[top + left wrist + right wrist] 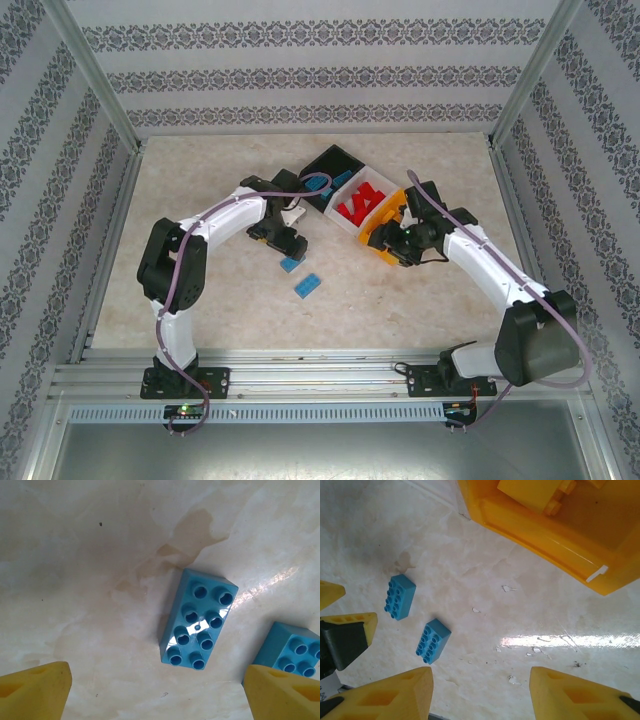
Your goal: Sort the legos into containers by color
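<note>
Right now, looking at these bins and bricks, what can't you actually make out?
- Black bin contents: top view, dark inside, cable crosses it.
- Orange bin: right arm covers much of it from above; right wrist view crops it.
- Red bricks: top view, piled, too small to count.
- Second blue brick: left wrist view, cropped at right edge.

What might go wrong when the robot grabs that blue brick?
1. The blue brick lies slanted under the open left gripper, so it may twist or slip out when squeezed.
2. A second blue brick sits right beside one finger. Coming down, that finger might land on it or knock it away.
</note>
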You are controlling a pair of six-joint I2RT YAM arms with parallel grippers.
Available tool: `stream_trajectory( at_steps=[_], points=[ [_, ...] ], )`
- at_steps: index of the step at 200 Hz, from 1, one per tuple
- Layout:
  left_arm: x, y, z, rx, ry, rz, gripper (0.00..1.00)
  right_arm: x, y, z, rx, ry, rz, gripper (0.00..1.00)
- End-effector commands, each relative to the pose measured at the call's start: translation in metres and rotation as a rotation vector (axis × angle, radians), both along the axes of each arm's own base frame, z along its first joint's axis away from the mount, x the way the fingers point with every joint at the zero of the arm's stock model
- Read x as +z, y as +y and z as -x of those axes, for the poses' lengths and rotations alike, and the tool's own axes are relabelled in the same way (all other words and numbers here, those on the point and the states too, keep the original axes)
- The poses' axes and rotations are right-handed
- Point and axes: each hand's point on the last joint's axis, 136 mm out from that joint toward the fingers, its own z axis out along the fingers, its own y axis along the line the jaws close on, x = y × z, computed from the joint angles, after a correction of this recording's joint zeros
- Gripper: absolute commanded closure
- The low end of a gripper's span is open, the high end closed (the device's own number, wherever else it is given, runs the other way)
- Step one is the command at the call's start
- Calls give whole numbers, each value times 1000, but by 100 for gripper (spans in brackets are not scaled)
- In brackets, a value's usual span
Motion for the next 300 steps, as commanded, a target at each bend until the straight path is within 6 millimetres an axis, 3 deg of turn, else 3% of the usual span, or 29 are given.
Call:
stream_trajectory(
  at_steps=[1,59,119,166,195,221,252,300],
  points=[
    [-6,-1,0,-24,-2,-18,11,2,-4,6,-3,-13,-4,46],
    [-15,-11,3,-40,7,-23,15,2,-6,8,-3,-6,2,46],
    [-46,-18,10,-65,45,-76,22,1,-8,11,-9,-5,2,46],
    [-67,-16,11,-60,85,-110,39,2,-9,11,-16,-7,4,46],
    [-70,-14,12,-53,90,-122,51,3,-10,11,-18,-9,6,46],
    [-61,-15,10,-30,83,-105,59,2,-10,12,-24,-8,5,46],
    [-38,-19,-2,117,71,8,60,0,-10,11,-25,1,3,46],
    [20,-26,-53,590,76,457,61,0,-10,10,-29,2,3,46]
  ],
)
